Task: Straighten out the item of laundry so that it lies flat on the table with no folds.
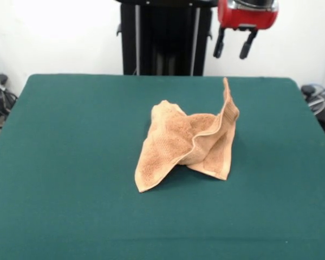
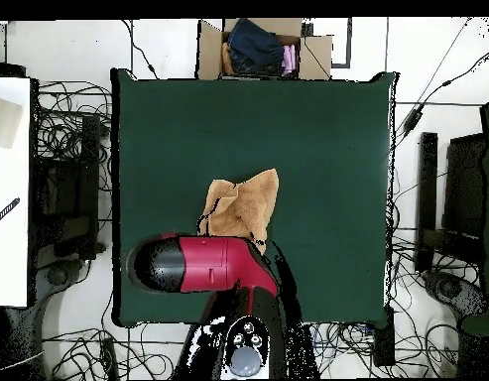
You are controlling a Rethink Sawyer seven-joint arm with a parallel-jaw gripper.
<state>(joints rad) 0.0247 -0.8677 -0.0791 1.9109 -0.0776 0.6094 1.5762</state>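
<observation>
The towel (image 1: 190,142) sits crumpled near the middle of the table (image 1: 70,162), well inside every edge, bunched into a rumpled heap, not spread out. In the front view one hemmed corner of the towel stands up in a thin peak on the side nearest the pedestal, a broad flap drapes down toward the camera and ends in a low corner, and a folded pocket lies between these two parts. The gripper (image 1: 234,47) hangs high above the towel, beyond its standing peak and well clear of the cloth, with its two dark fingers apart and nothing held between them. The overhead view shows the red arm (image 2: 203,263) reaching over the towel's base-side edge and covering part of it, so the cloth's outline there is hidden. The step in hand looks like choosing a grasp point, and the task is far from done, since several folds remain. A good choice is probably a free corner, not the thick middle: the upright peak is easy to pinch, and drawing it away from the heap should open the pocket. Grabbing several layers at once would likely drag the whole bundle across the felt without unfolding it.
</observation>
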